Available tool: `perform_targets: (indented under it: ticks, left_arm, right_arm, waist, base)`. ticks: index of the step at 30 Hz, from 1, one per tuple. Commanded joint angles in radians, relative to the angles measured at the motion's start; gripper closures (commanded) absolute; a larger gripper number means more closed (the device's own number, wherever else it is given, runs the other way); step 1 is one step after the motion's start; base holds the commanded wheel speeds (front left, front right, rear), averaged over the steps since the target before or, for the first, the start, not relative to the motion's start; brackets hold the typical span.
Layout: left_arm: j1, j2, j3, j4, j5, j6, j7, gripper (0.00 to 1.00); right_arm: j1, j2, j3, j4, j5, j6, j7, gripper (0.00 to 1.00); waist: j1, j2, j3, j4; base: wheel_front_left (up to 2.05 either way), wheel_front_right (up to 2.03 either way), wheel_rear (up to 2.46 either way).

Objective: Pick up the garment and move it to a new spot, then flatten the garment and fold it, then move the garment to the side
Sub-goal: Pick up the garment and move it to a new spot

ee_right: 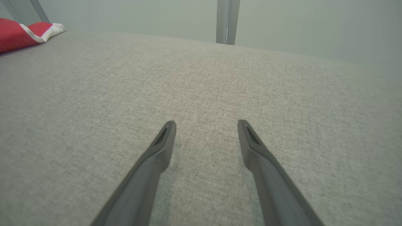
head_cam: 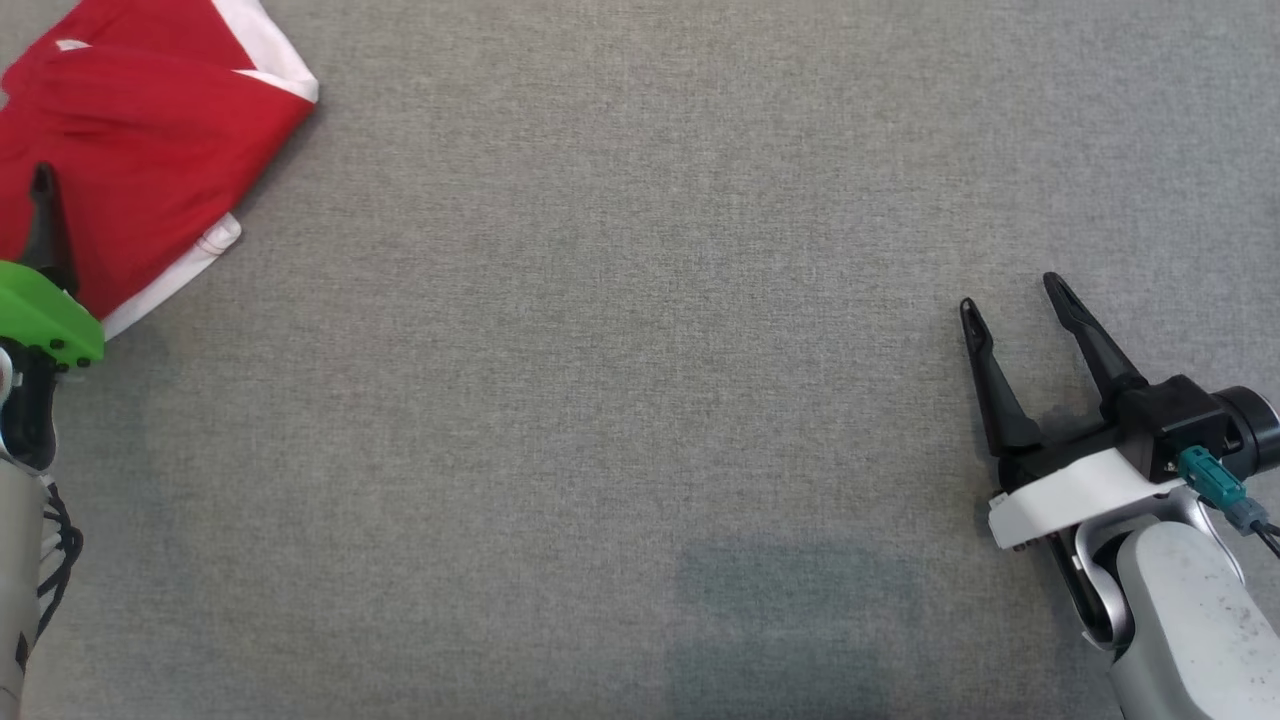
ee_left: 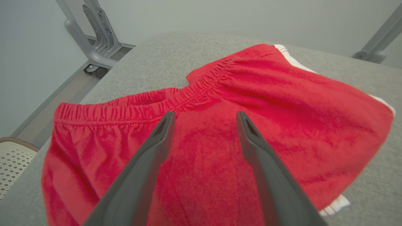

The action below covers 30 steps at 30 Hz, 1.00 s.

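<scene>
The left gripper (ee_left: 204, 116) filled the foreground of its own wrist view, its two dark fingers (ee_left: 147, 163) spread wide with nothing between them. Both pointed over the red shorts (ee_left: 282, 103), toward the gathered waistband (ee_left: 201, 86). Whether the tips touched the cloth could not be told. In the head view one of those fingers rose from a green wrist part (head_cam: 45, 315) across the lower edge of the shorts.

The shorts lay crumpled at the far left corner of the grey table (head_cam: 640, 400), partly doubled over, with white trim (head_cam: 275, 65) showing along the side and hem. One end reached close to the table's edge, beyond which stood a grey metal frame (ee_left: 91, 40) and a pale perforated seat (ee_left: 12, 157).

The right gripper (head_cam: 1010, 293) hung well apart from the shorts, at the table's right side. Its fingers were spread just as wide, holding nothing, with bare grey cloth beneath and ahead of them. In its wrist view the shorts showed as a red fold with a white border at the far upper left.
</scene>
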Motion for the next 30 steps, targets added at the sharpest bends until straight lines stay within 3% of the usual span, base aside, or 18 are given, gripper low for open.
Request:
perform_targets:
  ticks: [1, 15, 16, 17, 25, 28, 30]
  left_arm:
    - [-0.036, 0.005, -0.006, 0.016, -0.002, -0.002, -0.007, 0.0]
    - [-0.152, 0.001, -0.1, 0.117, -0.002, -0.001, -0.029, 0.02]
    - [-0.157, -0.001, -0.104, 0.134, 0.002, 0.001, -0.027, 0.6]
    - [-0.16, -0.005, -0.107, 0.149, 0.002, 0.001, -0.028, 1.0]
    - [-0.181, 0.011, -0.115, 0.149, 0.044, 0.007, -0.094, 1.0]
    - [-0.187, 0.051, -0.083, 0.018, 0.098, 0.015, -0.1, 1.0]
    - [-0.159, 0.048, -0.067, -0.069, 0.131, 0.013, -0.098, 1.0]
  right_arm:
    - [0.003, -0.005, -0.005, -0.007, -0.005, -0.001, -0.003, 0.0]
    - [-0.006, 0.01, -0.002, 0.011, -0.008, -0.002, 0.0, 0.0]
    - [-0.005, 0.012, -0.001, 0.015, -0.008, -0.002, 0.001, 0.0]
    - [-0.006, 0.015, 0.0, 0.018, -0.007, -0.002, 0.001, 0.0]
    - [-0.002, 0.043, -0.001, 0.037, 0.004, -0.002, 0.0, 0.0]
    - [-0.002, 0.068, 0.008, 0.048, 0.018, -0.001, -0.001, 0.0]
    - [0.0, 0.079, 0.013, 0.059, 0.028, -0.001, -0.002, 0.0]
  waist:
    - [0.0, 0.0073, 0.061, -0.055]
    - [0.0, 0.0073, 0.104, -0.092]
    - [0.0, 0.0073, 0.103, -0.094]
    - [0.0, 0.0073, 0.102, -0.097]
    - [0.0, 0.0073, 0.052, -0.1]
    - [0.0, 0.0073, 0.004, -0.1]
    - [0.0, 0.0073, -0.03, -0.102]
  base:
    - [0.0, 0.0, 0.0]
    - [0.0, 0.0, 0.0]
    - [0.0, 0.0, 0.0]
    - [0.0, 0.0, 0.0]
    - [0.0, 0.0, 0.0]
    - [0.0, 0.0, 0.0]
    - [0.0, 0.0, 0.0]
